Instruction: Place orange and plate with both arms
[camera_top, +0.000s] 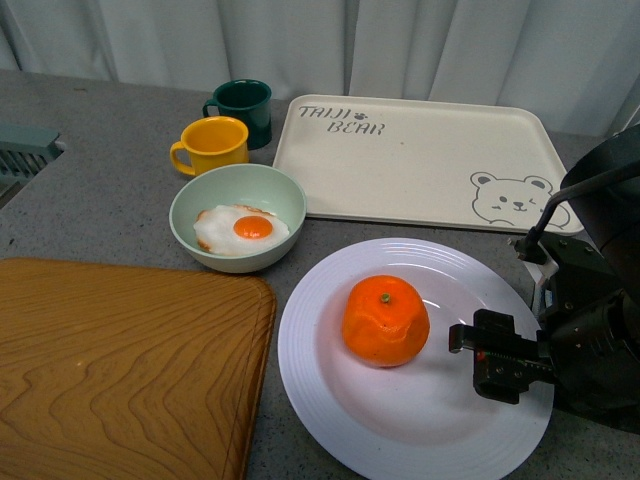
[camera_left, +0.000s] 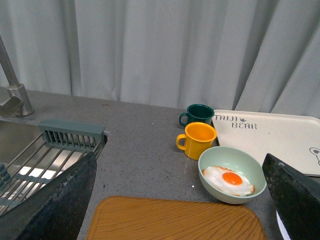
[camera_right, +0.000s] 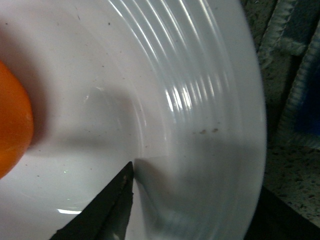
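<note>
Bearings taken from the orange (camera_top: 385, 320), centred on the plate (camera_top: 330, 420).
- 3 o'clock: right tool (camera_top: 478, 360) and its arm over the plate rim, close to the fruit but apart. Blocked.
- 12 o'clock: tray (camera_top: 420, 160), flat with nothing on it; free to pass over.
- 10 o'clock: bowl (camera_top: 190, 200) holding an egg, with a narrow bench (camera_top: 100, 190) strip to the plate. Beyond it stand the yellow mug (camera_top: 212, 145) and the green mug (camera_top: 243, 105), upright and close together.
- 9 o'clock: wooden board (camera_top: 120, 360), flat with a bare top, a thin gap from the plate.
- Far left: open bench up to the sink rack (camera_top: 25, 150).
</note>
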